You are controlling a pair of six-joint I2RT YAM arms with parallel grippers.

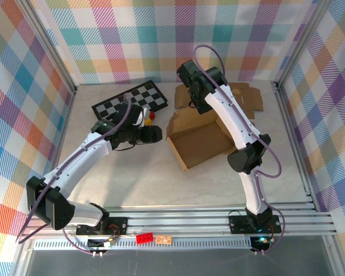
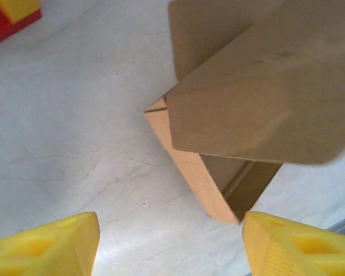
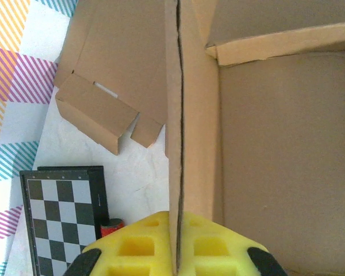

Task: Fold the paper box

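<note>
One paper box (image 1: 198, 138), one flat cardboard sheet (image 1: 248, 95), one checkerboard (image 1: 132, 100) on a pale desk (image 1: 149, 175), plaid walls (image 1: 161, 34). Left hand (image 2: 171, 247) gapes empty; right hand (image 3: 175, 248) pinches the box.

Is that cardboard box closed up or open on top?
Open. The cardboard box shows its bare inside from above, and the right hand pinches one standing wall.

Pastel plaid walls (image 1: 161, 34) enclose a pale, marble-patterned desk (image 1: 132, 172). Aluminium rails (image 1: 190, 221) run along its near edge under even, soft light.
</note>
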